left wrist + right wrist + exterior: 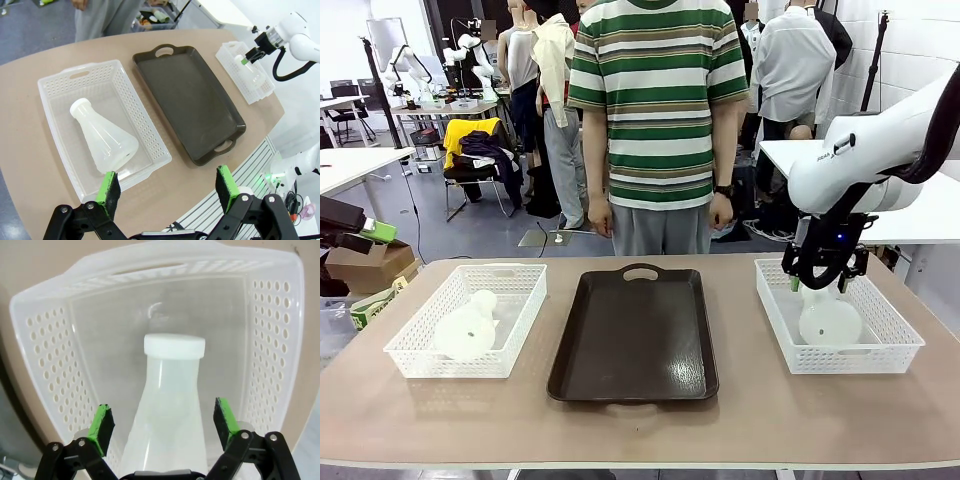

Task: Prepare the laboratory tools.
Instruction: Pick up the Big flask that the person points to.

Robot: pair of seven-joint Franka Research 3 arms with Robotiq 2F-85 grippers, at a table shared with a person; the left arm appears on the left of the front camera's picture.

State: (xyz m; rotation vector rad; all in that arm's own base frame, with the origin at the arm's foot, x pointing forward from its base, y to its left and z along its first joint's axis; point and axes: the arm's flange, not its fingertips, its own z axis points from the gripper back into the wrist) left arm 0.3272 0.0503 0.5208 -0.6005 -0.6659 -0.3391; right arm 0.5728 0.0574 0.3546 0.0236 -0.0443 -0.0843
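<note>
Right gripper (825, 272) is lining up on the right flask (172, 405).
Its jaws are standing wide apart, straddling the right flask, which is lying on its side in the right basket (885, 352); the pads are not touching it. The left flask (105, 137) is lying in the left basket (60, 82), with the left gripper (167, 187) hovering near it, also spread and holding nothing. The tray (632, 335) is sitting between the baskets. Next, I judge, the right jaws need lowering and closing on the flask. No writing is showing on either flask; a small marking on the arm is too small to read.
</note>
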